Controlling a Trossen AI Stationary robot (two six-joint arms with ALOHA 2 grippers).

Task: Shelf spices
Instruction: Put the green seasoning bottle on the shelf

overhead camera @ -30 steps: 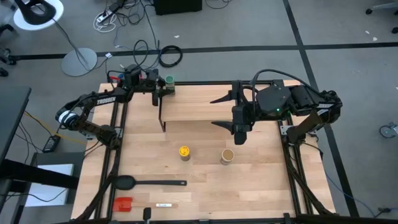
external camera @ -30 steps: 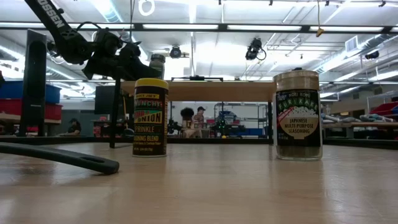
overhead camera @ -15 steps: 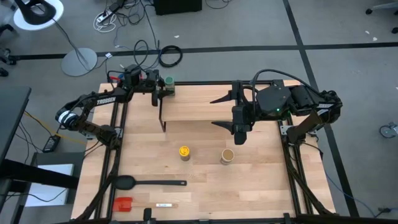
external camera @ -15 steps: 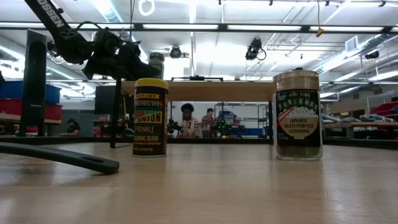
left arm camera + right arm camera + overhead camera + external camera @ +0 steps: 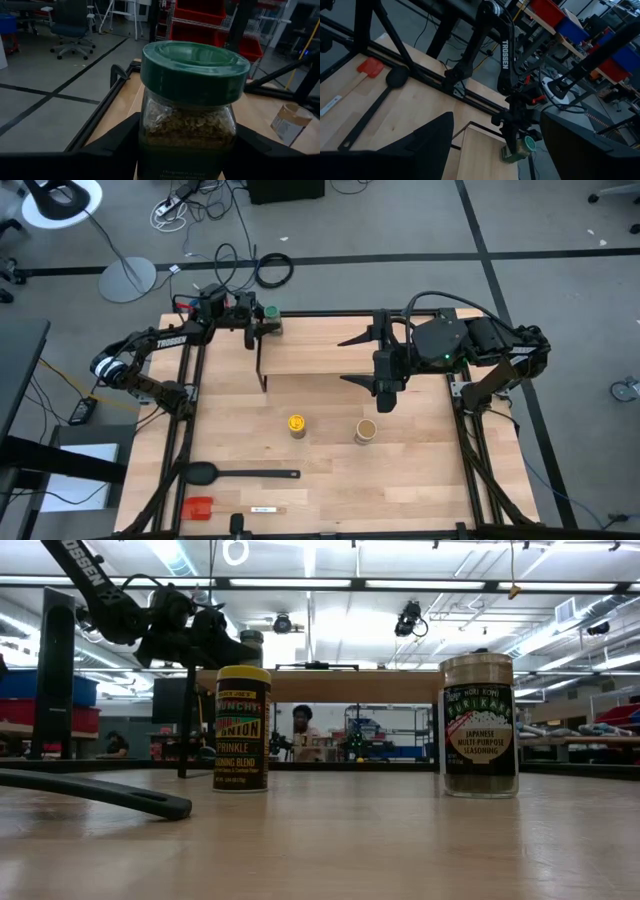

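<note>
My left gripper (image 5: 262,323) is opening around the green-lidded jar (image 5: 271,313) at the far left corner of the shelf (image 5: 315,357), a light-wood board on black legs. The low view shows that jar (image 5: 251,643) just above the shelf board (image 5: 340,686). The yellow-lidded jar (image 5: 296,424) and the tan-topped jar (image 5: 366,430) stand upright on the table in front of the shelf. My right gripper (image 5: 385,398) hangs open over the shelf's near right edge, above and behind the tan-topped jar. My left gripper is loosened around the green-lidded jar's glass body (image 5: 189,131) below the lid (image 5: 194,67), one finger (image 5: 117,142) on each side. The fingers come level from the table's left. The jar is upright; I cannot tell whether its bottom touches the shelf.
A black spoon (image 5: 240,474) and a red spatula (image 5: 198,507) lie near the table's near left corner. There is bare table between the two standing jars and the shelf. A person (image 5: 302,730) shows far behind the table.
</note>
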